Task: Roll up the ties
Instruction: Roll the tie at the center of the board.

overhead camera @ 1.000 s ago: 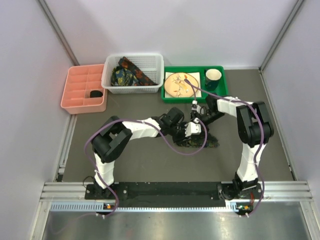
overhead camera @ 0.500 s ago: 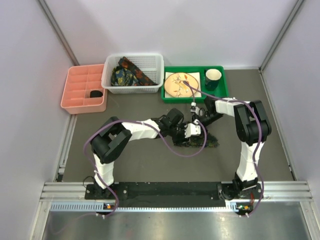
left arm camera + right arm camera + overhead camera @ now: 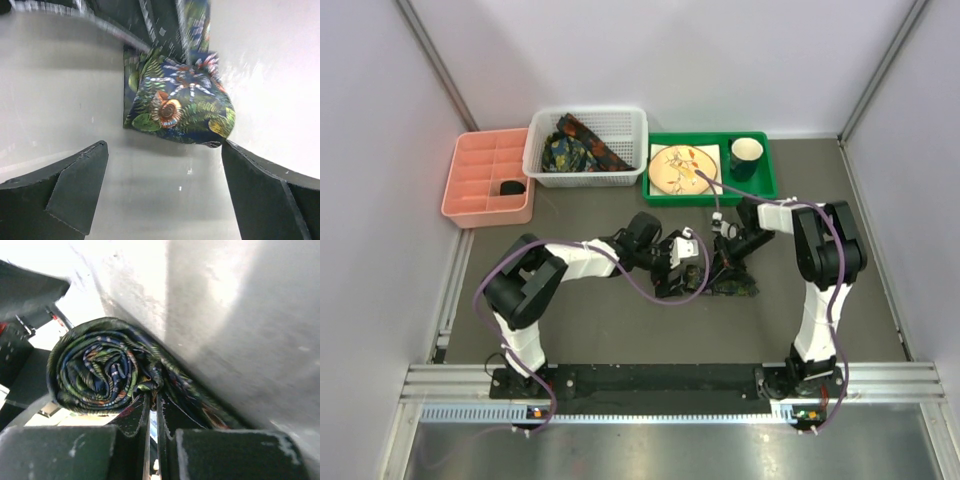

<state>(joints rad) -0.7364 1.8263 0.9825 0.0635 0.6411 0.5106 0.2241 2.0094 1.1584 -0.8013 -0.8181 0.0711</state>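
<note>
1. The white basket (image 3: 590, 178) holds loose ties (image 3: 575, 150). The pink tray (image 3: 475, 160) has a dark item (image 3: 510, 187) in one compartment. The green tray (image 3: 765, 185) carries a plate (image 3: 670, 170) and a cup (image 3: 746, 155).
2. A rolled tie (image 3: 180, 107) lies on the counter (image 3: 620, 320). The left wrist view shows the left end effector (image 3: 164, 150) spread, with the roll just ahead of it, apart.
3. Only the right wrist view shows the roll's spiral. The right end effector (image 3: 152, 412) is pressed together, pinching the roll's edge.
</note>
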